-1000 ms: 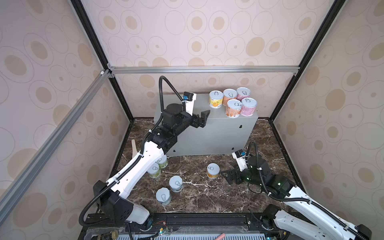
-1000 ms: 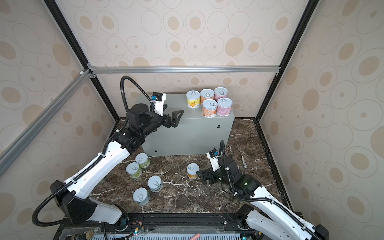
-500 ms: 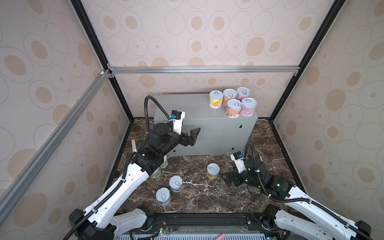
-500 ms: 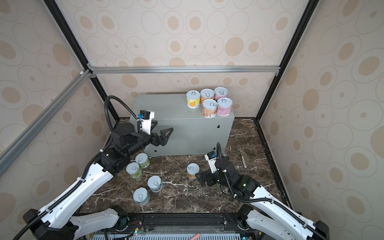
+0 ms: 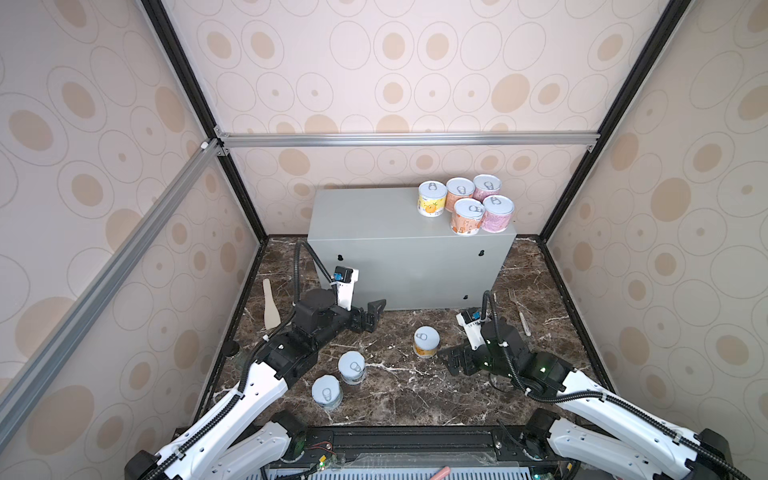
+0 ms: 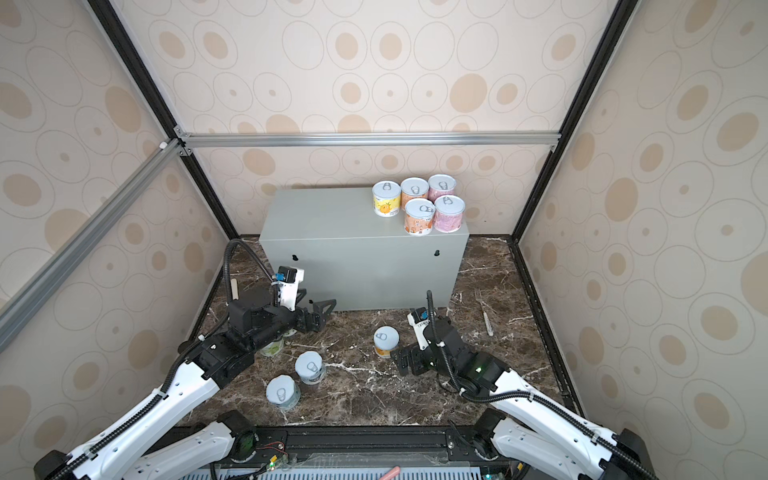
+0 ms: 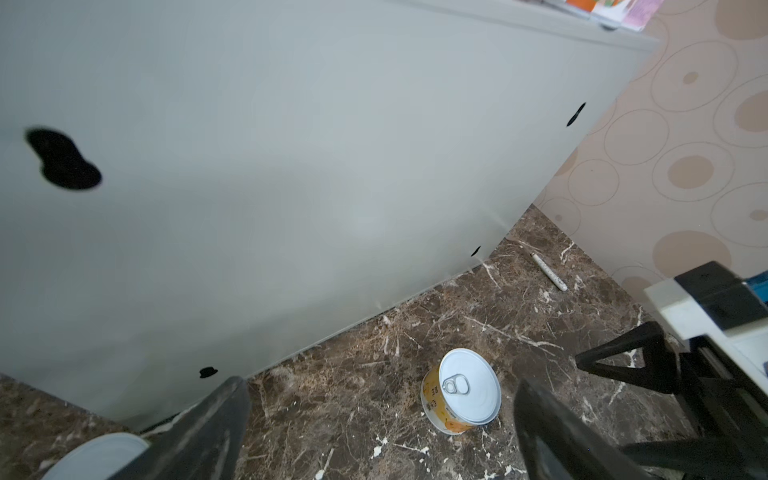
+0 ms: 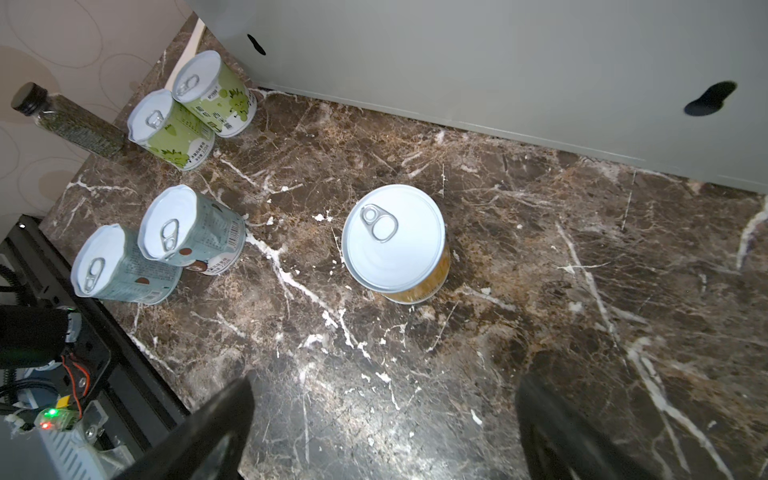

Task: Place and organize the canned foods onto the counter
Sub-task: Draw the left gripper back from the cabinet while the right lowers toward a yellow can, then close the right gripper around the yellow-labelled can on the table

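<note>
We see five short, silver-lidded, pastel-labelled cans (image 5: 468,210) clustered on the smooth grey metal desk (image 5: 365,212). Before it, both jaws gape, empty.

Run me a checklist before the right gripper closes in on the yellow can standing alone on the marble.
1. Right gripper open and empty: ok.
2. Short yellow-labelled can with silver pull-tab lid upright, apart from the other cans: ok.
3. Can between the right jaws: not ok, it stands ahead of them.
4. Left gripper open, empty, off that can: ok.
5. Large light-grey metal box counter has bare top beside the five pastel cans placed there: ok.
</note>
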You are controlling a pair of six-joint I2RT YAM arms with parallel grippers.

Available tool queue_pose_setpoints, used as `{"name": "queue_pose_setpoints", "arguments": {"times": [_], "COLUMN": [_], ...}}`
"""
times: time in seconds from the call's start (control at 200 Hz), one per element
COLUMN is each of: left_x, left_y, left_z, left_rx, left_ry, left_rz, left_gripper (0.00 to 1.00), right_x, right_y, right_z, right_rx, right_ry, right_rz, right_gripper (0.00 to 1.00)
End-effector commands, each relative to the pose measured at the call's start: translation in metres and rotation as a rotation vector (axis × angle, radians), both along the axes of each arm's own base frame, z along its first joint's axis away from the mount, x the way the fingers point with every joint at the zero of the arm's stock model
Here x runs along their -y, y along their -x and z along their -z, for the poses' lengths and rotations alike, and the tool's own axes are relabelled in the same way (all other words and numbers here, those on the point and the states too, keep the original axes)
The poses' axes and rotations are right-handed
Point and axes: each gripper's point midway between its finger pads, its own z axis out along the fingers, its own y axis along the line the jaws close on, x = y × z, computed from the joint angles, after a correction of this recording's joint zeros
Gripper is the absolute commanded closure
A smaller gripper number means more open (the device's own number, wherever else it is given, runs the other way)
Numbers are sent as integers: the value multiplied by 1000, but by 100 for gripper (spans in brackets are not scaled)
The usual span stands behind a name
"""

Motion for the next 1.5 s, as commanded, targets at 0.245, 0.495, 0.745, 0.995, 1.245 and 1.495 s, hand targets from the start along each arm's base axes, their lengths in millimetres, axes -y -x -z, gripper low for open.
{"name": "queue_pose_setpoints", "arguments": {"times": [0.245, 0.495, 0.745, 0.995, 1.245, 1.495], "left_x": [-4, -7, -10, -8, -15, -21], "left_y": [1, 2, -3, -13, -17, -11], "left_z": [57, 87, 116, 117, 126, 133], "left_rx": [-91, -120, -145, -99, -80, -62], "left_ry": [78, 110, 114, 129, 139, 167], "left_rz": [-62, -94, -141, -155, -203, -218], "left_gripper": [1, 1, 1, 1, 1, 1], "right_x": [-1, -14, -24, -31, -44, -61], "right_y": [-8, -13, -20, -28, -39, -53], "right_z": [27, 48, 54, 68, 75, 83], "right_rx": [50, 63, 101, 115, 131, 143], "right_ry": [-28, -53, -74, -60, -69, -69], "right_rz": [30, -1, -25, -38, -57, -78], "right_gripper": [1, 1, 1, 1, 1, 1]}}
